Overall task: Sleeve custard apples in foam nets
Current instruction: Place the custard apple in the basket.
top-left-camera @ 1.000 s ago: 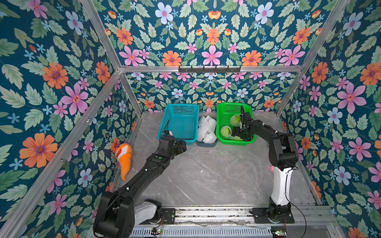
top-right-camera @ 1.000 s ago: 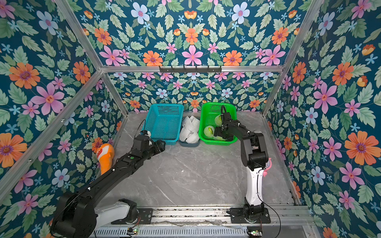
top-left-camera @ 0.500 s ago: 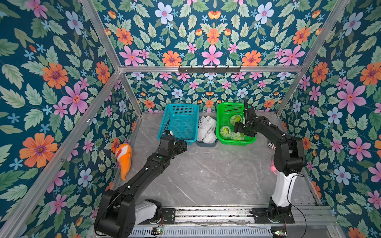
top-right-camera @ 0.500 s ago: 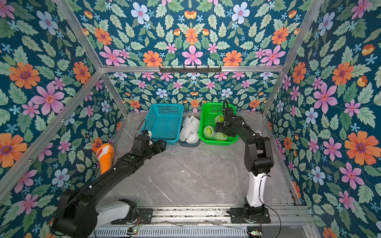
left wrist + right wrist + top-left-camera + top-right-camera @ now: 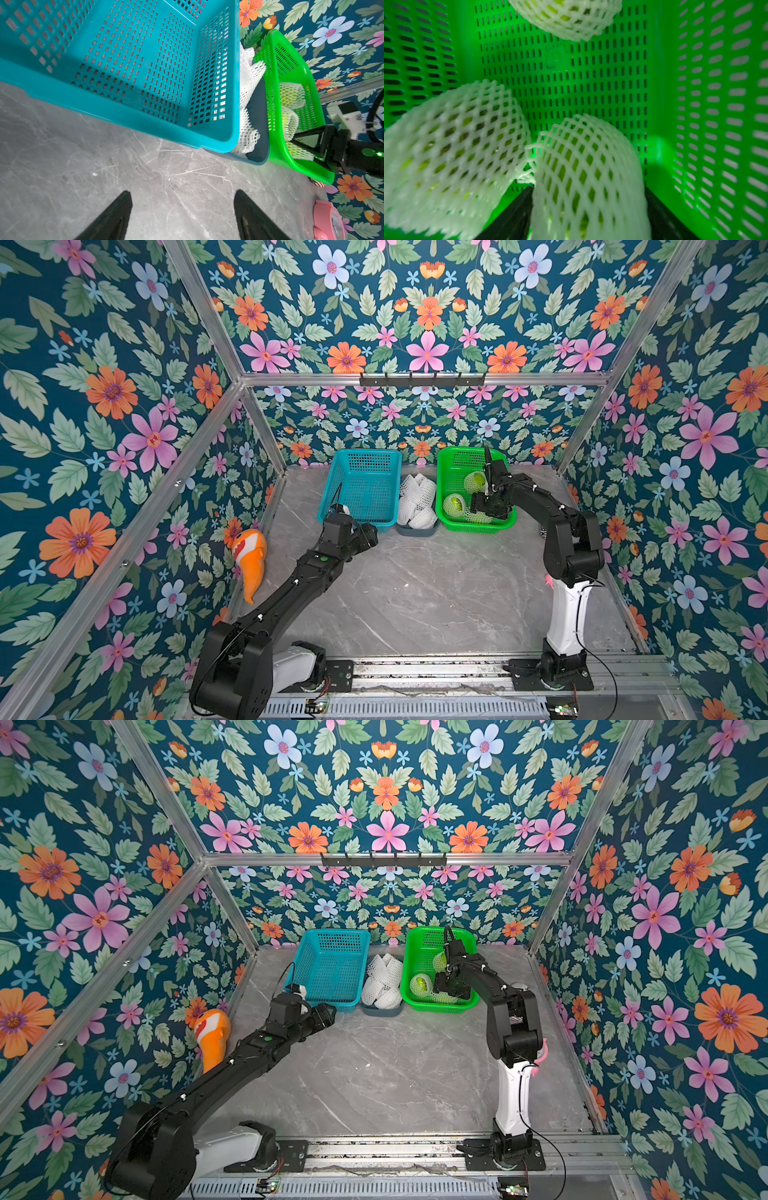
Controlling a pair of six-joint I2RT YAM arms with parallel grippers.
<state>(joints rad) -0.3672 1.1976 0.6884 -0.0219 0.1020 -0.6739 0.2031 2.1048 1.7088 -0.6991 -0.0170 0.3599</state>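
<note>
We see left gripper spread apart over bare table, holding nothing. Farther back, right gripper clamps a netted custard apple inside green basket, two netted fruits alongside. Spare foam nets sit between it and blue basket.

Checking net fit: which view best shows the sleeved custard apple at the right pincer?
Right wrist: the sleeved custard apple fills the foreground, mesh visible. In both top views the right pincer hides most of it; left wrist shows only a sliver.
</note>
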